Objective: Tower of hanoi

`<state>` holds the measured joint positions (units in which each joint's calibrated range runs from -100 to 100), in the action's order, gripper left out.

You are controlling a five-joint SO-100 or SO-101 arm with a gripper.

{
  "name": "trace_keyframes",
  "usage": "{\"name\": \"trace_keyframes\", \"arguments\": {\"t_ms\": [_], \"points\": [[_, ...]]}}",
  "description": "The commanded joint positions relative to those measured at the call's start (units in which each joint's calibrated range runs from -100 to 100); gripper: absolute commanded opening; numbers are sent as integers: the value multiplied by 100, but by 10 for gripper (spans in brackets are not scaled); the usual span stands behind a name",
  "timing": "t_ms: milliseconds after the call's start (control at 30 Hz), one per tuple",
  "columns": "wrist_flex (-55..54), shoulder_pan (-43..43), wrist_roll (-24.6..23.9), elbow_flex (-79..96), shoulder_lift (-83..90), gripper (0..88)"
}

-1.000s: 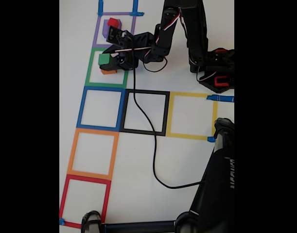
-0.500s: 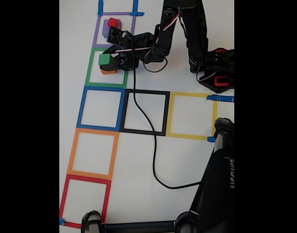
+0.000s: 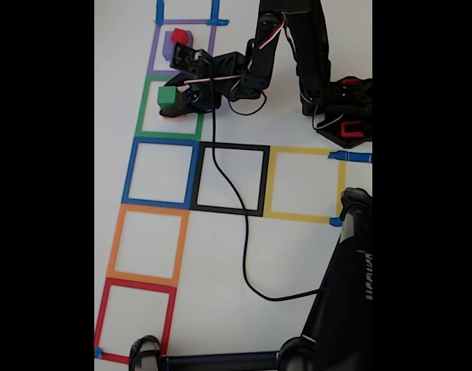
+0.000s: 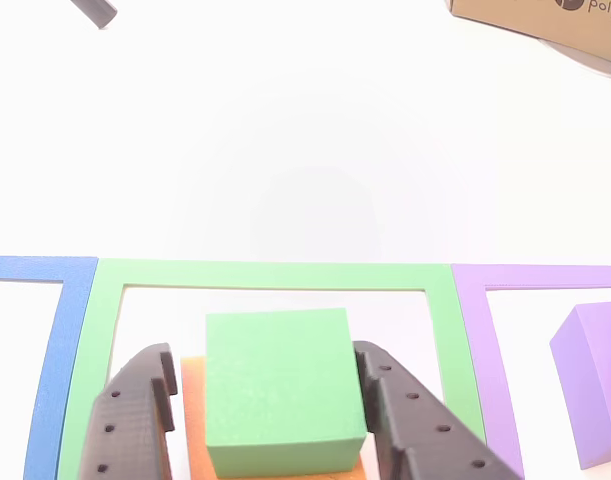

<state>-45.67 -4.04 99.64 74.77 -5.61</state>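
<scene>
A green cube (image 3: pixel 168 96) sits on top of a flat orange block (image 4: pixel 192 400) inside the green taped square (image 3: pixel 147 135). My gripper (image 3: pixel 166 97) reaches in from the right in the fixed view and straddles the cube, open. In the other view the green cube (image 4: pixel 280 390) lies between the two black fingers of the gripper (image 4: pixel 265 352). The right finger is at its side, while a strip of orange shows between the cube and the left finger. A red cube (image 3: pixel 179 35) rests on a purple block (image 3: pixel 168 48) in the purple square (image 3: pixel 153 54).
Blue (image 3: pixel 160 141), black (image 3: pixel 234 145), yellow (image 3: pixel 301 151), orange (image 3: pixel 147 207) and red (image 3: pixel 135 284) taped squares mark the white table. A black cable (image 3: pixel 243 255) trails from the gripper to a dark stand (image 3: pixel 344 294) at bottom right. A cardboard box (image 4: pixel 535 20) lies beyond.
The gripper and green cube have sunk slightly, so the orange block under the cube now shows far less in the fixed view.
</scene>
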Motion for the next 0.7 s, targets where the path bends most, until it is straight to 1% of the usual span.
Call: {"name": "trace_keyframes", "arguments": {"t_ms": [0, 133, 200, 233, 467, 533, 633, 667], "points": [[-227, 11, 36, -22, 202, 182], [-251, 87, 36, -68, 574, 174], [-8, 126, 36, -59, 961, 138], [113, 126, 36, -49, 1139, 136], [1676, 154, 36, -122, 2729, 82], [2275, 135, 36, -177, 3157, 57], [2899, 59, 36, -122, 3698, 1], [3069, 49, 36, -95, 3876, 0]]}}
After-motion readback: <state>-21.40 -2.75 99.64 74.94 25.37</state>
